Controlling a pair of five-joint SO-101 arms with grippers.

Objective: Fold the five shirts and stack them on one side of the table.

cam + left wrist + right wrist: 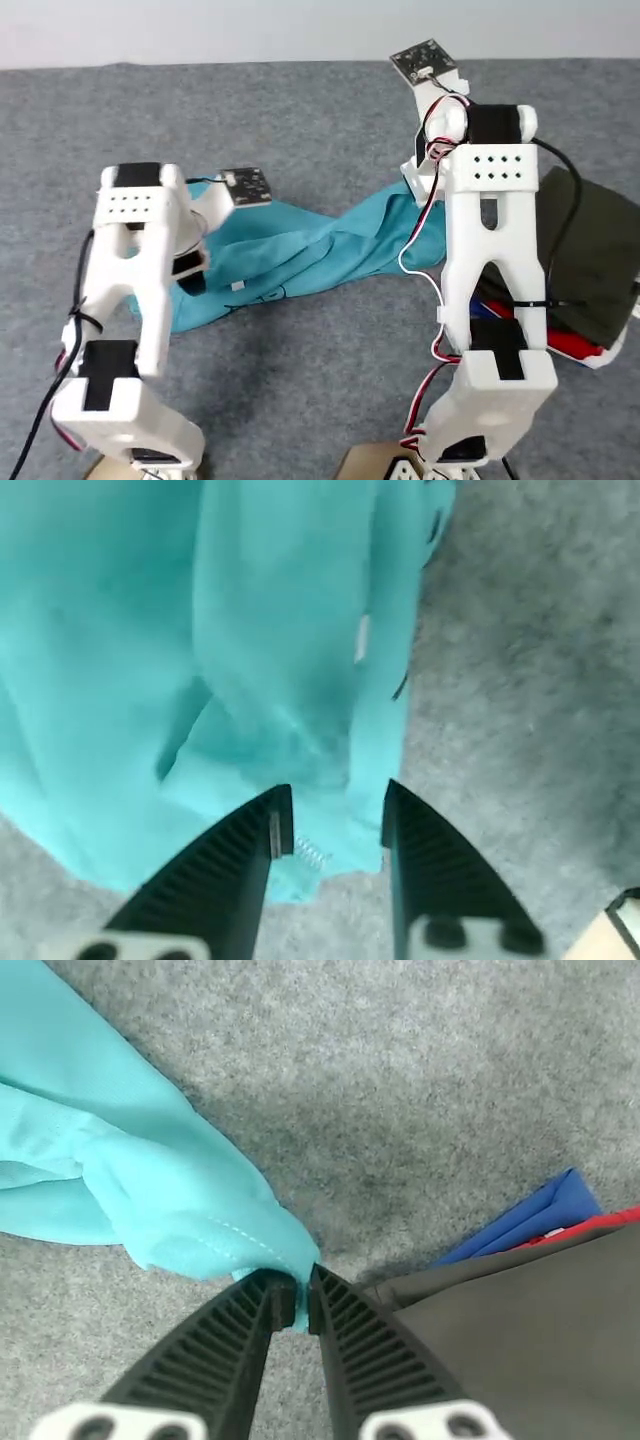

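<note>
A teal shirt [300,250] lies crumpled and stretched across the grey table [300,110] between the two arms. My right gripper [300,1298] is shut on one corner of the teal shirt [140,1190], at its right end next to the stack; in the high view this gripper [425,190] is partly under its arm. My left gripper [335,815] is open, its fingers straddling a hem of the teal shirt [280,630] at its left end, low over the cloth [192,275].
A stack of folded shirts sits at the table's right side: a dark olive shirt [590,250] on top, red [575,343] and blue [530,1222] edges showing below it. The right arm's body overlaps the stack's left edge. Bare grey table lies behind and in front.
</note>
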